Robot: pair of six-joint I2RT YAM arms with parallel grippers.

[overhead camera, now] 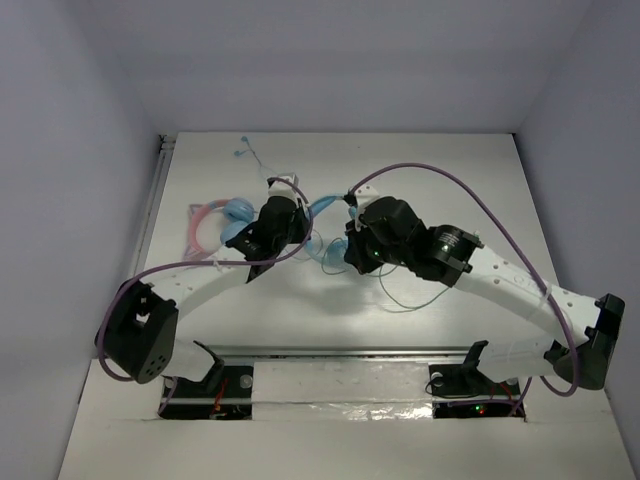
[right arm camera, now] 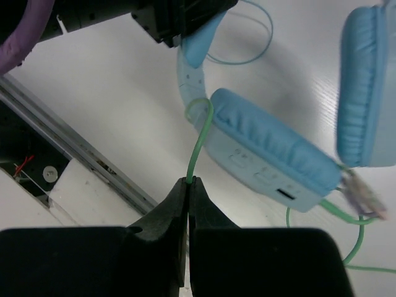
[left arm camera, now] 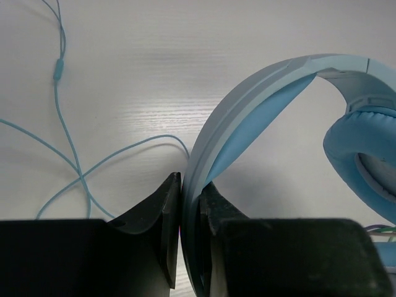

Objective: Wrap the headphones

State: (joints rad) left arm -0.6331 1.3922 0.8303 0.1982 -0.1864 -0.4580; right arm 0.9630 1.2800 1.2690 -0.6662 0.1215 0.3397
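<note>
- Black left jaws are clamped on the wide blue headband (left arm camera: 247, 105) of the headphones (overhead camera: 320, 208), one jaw on each face of the band, near its lower end.
- From that grip the headband arches up and to the right in the left wrist view. It ends at a padded earcup (left arm camera: 365, 154) at the frame's right edge.
- Right jaws are pressed together on the thin green cable (right arm camera: 198, 145), pinching it at their tips. The cable rises from them to a small loop beside the nearer earcup (right arm camera: 266, 145).
- That earcup shows buttons and a small port on its rim, and the farther earcup (right arm camera: 365, 80) stands to its right, apart from it.
- More green cable trails below the nearer earcup toward the right, past a blurred connector (right arm camera: 365, 198).
- Seen from above, the headphones hang above, near the middle of the white tabletop (overhead camera: 450, 170), between the two wrists. They are held clear of the surface.
- A loose run of thin cable (left arm camera: 81, 177) lies in crossing loops on the tabletop left of the left jaws, with an inline control (left arm camera: 59, 67) on it.
- Pink-banded headphones (overhead camera: 205, 225) lie on the tabletop just left of the left wrist.
- Purple hoses (overhead camera: 480, 205) run along both arms.
</note>
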